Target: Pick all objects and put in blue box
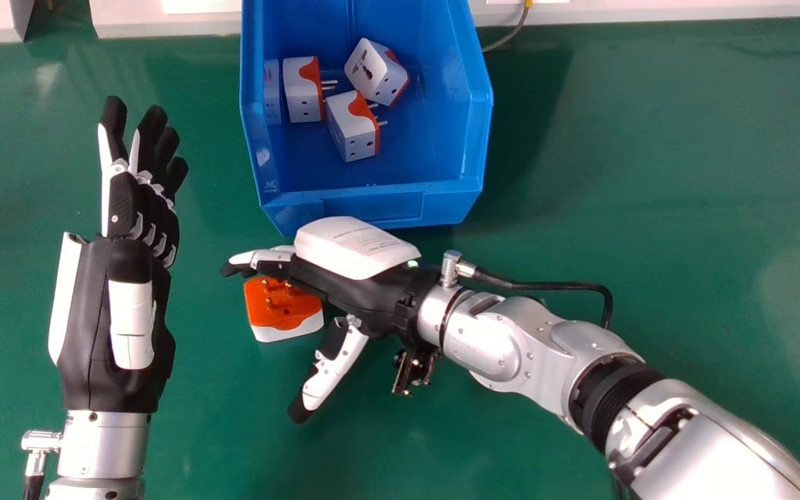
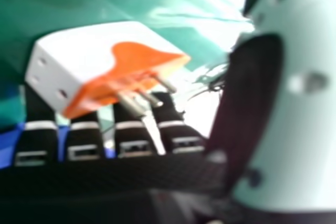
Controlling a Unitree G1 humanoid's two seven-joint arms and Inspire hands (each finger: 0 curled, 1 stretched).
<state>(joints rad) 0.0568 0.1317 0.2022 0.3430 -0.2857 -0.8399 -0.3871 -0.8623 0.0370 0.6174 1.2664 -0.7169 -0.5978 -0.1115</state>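
Note:
An orange and white plug adapter (image 1: 283,309) lies on the table in front of the blue box (image 1: 372,207), its pins facing up. My right hand (image 1: 365,295) is beside it, fingers extended along its far side and thumb spread away on the near side, not gripping it. In the right hand view the adapter (image 2: 100,64) sits between the straight fingers of my right hand (image 2: 136,145) and the thumb. Several similar adapters (image 1: 353,125) lie inside the box. My left hand (image 1: 119,312) rests open at the left of the head view.
Green table surface (image 1: 685,173) extends to the right of the box. A cable (image 1: 507,38) runs behind the box's right side, near a pale edge (image 1: 650,10) along the back.

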